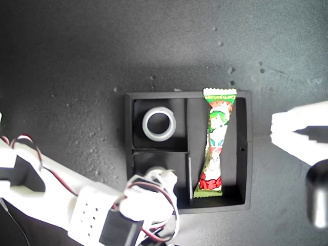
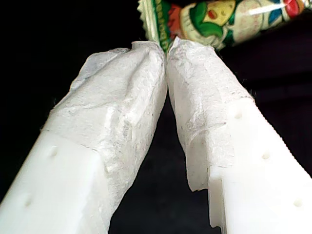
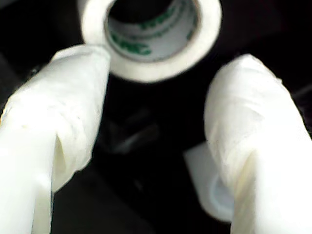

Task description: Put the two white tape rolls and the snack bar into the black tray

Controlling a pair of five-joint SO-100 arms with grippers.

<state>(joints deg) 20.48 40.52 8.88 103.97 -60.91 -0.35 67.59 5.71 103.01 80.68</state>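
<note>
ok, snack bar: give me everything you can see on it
The snack bar is a long narrow wrapped bar, its glossy-looking wrapper printed green, white and red with crimped ends. It lies lengthwise in the long compartment of the black tray, its upper end resting over the tray's rim in the exterior view. In the first wrist view my first gripper is shut just short of one crimped end; contact unclear.

The exterior view looks straight down on the black tray (image 1: 128, 154). Both wrist views sit close, looking along their jaws into it.
</note>
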